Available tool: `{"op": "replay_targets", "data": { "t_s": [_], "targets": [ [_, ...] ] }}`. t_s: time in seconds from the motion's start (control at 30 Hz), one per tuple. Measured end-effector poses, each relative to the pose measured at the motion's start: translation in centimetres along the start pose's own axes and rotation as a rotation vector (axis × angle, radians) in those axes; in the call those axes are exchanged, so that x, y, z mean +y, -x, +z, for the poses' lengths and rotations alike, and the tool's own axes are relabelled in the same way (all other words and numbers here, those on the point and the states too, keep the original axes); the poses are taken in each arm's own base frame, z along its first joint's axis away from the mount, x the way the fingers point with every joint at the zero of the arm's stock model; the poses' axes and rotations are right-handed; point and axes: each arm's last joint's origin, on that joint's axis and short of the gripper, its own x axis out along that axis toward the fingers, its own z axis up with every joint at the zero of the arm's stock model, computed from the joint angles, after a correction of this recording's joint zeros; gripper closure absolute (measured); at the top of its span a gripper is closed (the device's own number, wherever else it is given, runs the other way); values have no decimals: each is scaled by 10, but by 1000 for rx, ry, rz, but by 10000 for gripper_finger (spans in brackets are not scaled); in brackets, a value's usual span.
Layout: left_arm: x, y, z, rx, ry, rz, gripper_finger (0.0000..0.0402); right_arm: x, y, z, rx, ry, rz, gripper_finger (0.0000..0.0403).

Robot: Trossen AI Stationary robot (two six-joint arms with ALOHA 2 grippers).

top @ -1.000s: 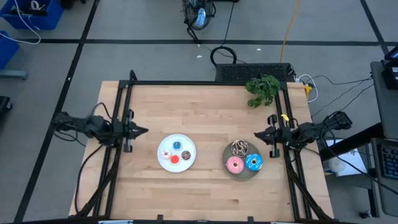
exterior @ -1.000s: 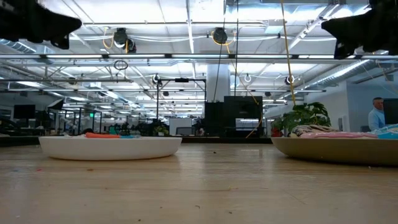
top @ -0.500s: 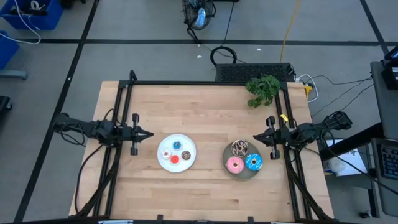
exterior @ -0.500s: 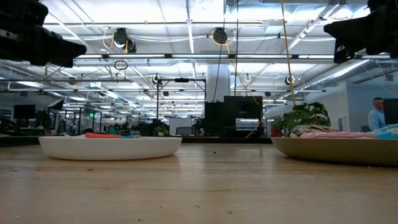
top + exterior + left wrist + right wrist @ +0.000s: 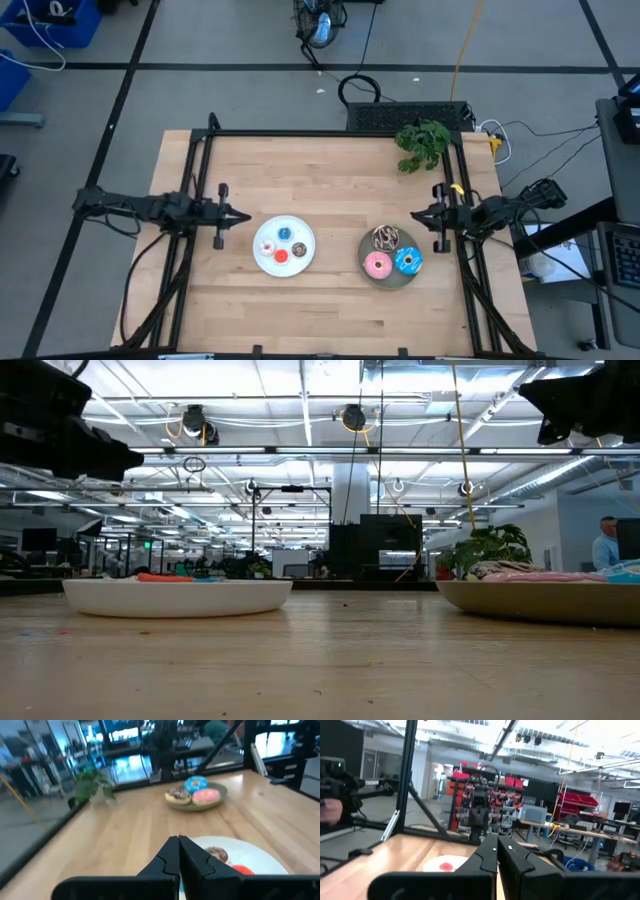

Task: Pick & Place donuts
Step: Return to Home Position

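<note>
Four tiny donuts (image 5: pixel 281 255) on my white plate (image 5: pixel 284 271), three big donuts (image 5: pixel 377 265) on the grey plate (image 5: pixel 392 285); left gripper (image 5: pixel 240 215) and right gripper (image 5: pixel 413 214) closed above the wooden table (image 5: pixel 320 170).

Four donuts (image 5: pixel 281 256) lie on the left plate (image 5: pixel 268 230) — three donuts (image 5: pixel 377 265) on the right plate (image 5: pixel 392 283). A plant (image 5: pixel 422 143) stands behind them.

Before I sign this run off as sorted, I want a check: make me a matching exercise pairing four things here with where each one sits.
Things
1. pink donut
2. small red-orange donut
3. plant
4. left gripper

Places
A. on the white plate
B. at a corner of the table
C. on the grey plate
D. raised, beside the white plate

Pairs: 1-C, 2-A, 3-B, 4-D
</note>
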Motion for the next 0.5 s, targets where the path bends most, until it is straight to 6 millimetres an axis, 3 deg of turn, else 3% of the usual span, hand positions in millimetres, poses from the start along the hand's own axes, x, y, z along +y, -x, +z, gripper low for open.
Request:
{"op": "replay_targets", "data": {
  "t_s": [0.27, 0.5],
  "targets": [
    [1, -5, -6, 80, 25, 50, 376, -1, 0, 5, -48, -31, -11, 403],
    [2, -6, -2, 32, 46, 79, 358, -1, 0, 4, -38, -29, -8, 403]
  ]
}}
